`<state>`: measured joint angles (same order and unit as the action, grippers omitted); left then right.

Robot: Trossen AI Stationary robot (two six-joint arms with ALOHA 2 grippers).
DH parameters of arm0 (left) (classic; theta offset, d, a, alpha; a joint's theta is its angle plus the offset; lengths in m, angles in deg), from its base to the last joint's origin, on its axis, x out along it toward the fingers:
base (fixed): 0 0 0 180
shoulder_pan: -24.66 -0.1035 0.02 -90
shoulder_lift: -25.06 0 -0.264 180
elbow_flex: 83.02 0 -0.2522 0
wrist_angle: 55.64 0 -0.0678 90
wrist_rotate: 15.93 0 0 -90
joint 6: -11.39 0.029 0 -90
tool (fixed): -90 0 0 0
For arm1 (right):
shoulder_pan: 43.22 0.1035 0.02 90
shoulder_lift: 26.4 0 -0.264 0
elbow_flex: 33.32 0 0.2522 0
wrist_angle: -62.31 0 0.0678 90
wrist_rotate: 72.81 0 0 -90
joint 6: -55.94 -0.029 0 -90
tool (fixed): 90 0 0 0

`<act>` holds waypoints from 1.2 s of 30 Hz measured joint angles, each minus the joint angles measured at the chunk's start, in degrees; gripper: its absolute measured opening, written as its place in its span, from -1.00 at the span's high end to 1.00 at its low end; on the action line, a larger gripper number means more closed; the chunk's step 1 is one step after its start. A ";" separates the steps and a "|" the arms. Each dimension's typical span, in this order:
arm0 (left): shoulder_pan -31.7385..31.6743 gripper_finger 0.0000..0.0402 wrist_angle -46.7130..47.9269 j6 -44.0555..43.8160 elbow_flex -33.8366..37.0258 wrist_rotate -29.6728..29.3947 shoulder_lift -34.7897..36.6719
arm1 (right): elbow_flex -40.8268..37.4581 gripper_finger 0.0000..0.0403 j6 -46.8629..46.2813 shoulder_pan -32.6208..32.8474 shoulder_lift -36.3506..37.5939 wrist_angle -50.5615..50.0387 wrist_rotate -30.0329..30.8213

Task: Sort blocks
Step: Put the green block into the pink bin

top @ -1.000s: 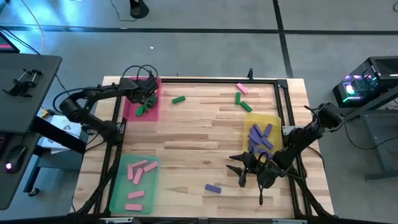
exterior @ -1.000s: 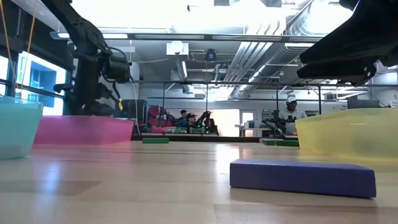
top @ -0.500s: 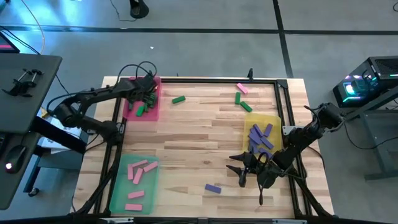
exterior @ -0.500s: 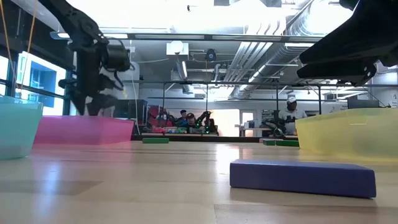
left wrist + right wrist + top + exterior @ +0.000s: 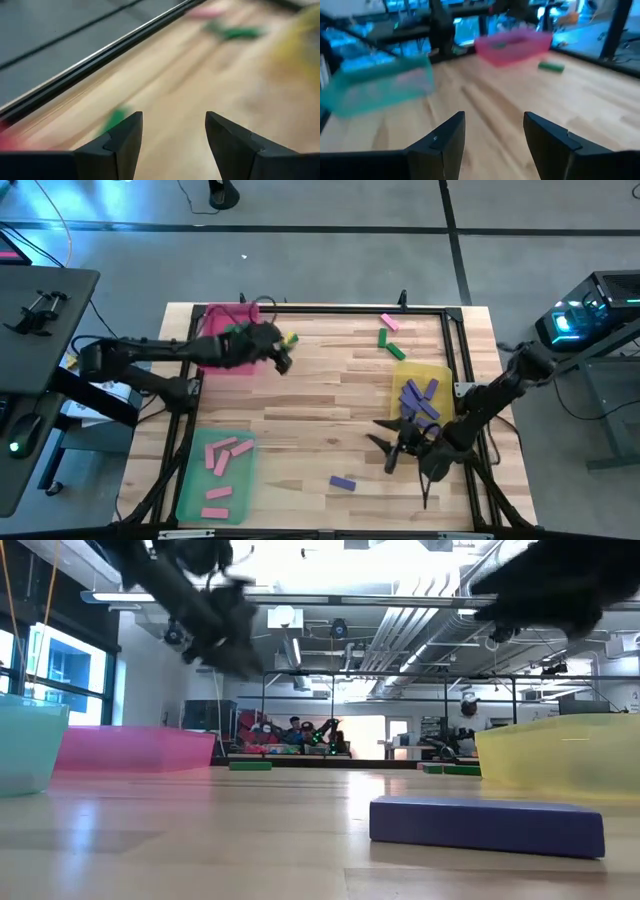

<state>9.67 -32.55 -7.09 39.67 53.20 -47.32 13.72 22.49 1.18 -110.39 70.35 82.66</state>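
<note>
While your left gripper (image 5: 281, 358) hovers beside the pink tray (image 5: 222, 330) with jaws wide and empty, a green block (image 5: 291, 339) lies just beside it; your right gripper (image 5: 393, 448) rises, empty, near the yellow tray (image 5: 440, 372).

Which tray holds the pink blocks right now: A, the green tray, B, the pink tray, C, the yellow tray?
A: in the high view the pink blocks lie in the green tray at the table's front left; the yellow tray holds purple blocks.
</note>
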 joint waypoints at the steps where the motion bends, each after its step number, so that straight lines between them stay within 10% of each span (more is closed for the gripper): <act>1: 2.59 -0.01 -2.59 0.21 0.00 -0.08 0.00 | 0.25 0.07 0.90 -0.34 1.56 -0.26 0.77; 9: 20.44 0.00 -14.94 1.23 -0.02 -3.49 -0.03 | 9.98 0.07 3.46 -14.63 16.99 -26.57 -12.11; 17: 31.28 0.00 -15.93 -0.67 -0.04 -15.93 -3.42 | 26.29 0.07 -0.97 -44.46 11.37 -68.98 -34.81; 24: 35.51 0.00 -17.40 -5.04 -0.04 -21.84 -9.39 | 27.95 0.07 12.66 -66.79 2.46 -71.47 -55.15; 36: 37.96 0.00 -19.98 -7.87 -0.04 -26.02 -16.84 | 27.95 0.07 23.44 -77.36 -14.54 -71.01 -56.36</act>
<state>47.62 -52.53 -14.96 39.62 27.18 -64.17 41.67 45.93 -76.18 -124.93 -0.66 26.30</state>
